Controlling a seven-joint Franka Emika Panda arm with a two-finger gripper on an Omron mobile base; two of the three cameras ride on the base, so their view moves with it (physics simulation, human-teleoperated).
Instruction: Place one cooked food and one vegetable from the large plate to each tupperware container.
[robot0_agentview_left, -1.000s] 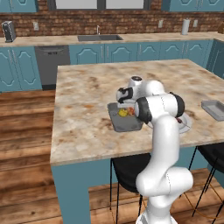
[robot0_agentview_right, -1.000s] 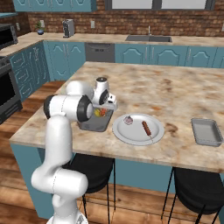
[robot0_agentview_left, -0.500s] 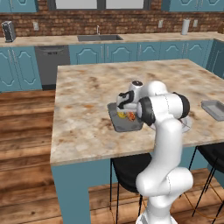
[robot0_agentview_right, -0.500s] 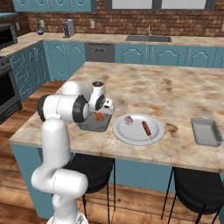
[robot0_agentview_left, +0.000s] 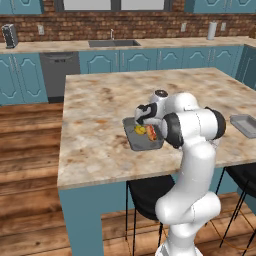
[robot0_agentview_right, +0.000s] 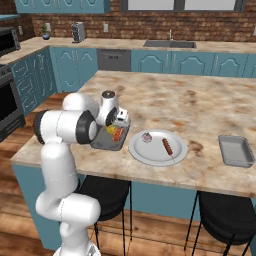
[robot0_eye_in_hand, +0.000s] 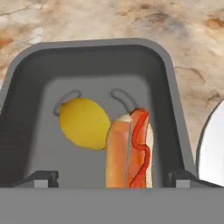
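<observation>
My gripper (robot0_eye_in_hand: 113, 178) hangs open just above the near tupperware container (robot0_eye_in_hand: 173, 87), a dark-grey tray; its fingertips (robot0_eye_in_hand: 41, 178) stand wide apart. In that tray lie the vegetable (robot0_eye_in_hand: 84, 122), a small yellow lump, and a hot dog in a bun (robot0_eye_in_hand: 130, 148), side by side and free of the fingers. From the base, my gripper (robot0_agentview_right: 121, 120) sits over the same tray (robot0_agentview_right: 102, 143). The large plate (robot0_agentview_right: 150, 156) lies right of it and bears a brown sausage (robot0_agentview_right: 168, 146) and a small pinkish piece (robot0_agentview_right: 146, 137). The second tupperware container (robot0_agentview_right: 236, 151) stands further right.
The island counter (robot0_agentview_left: 100, 105) stretches bare behind and left of the tray (robot0_agentview_left: 131, 142). Its front edge lies close below the tray and plate. Dark stools (robot0_agentview_right: 102, 192) stand under that edge. My arm's white elbow (robot0_agentview_left: 195, 125) bulks beside the tray.
The jaws have spread wide. The hot dog that was between them now lies loose in the tray beside the yellow vegetable. The hand has dipped slightly toward the tray.
</observation>
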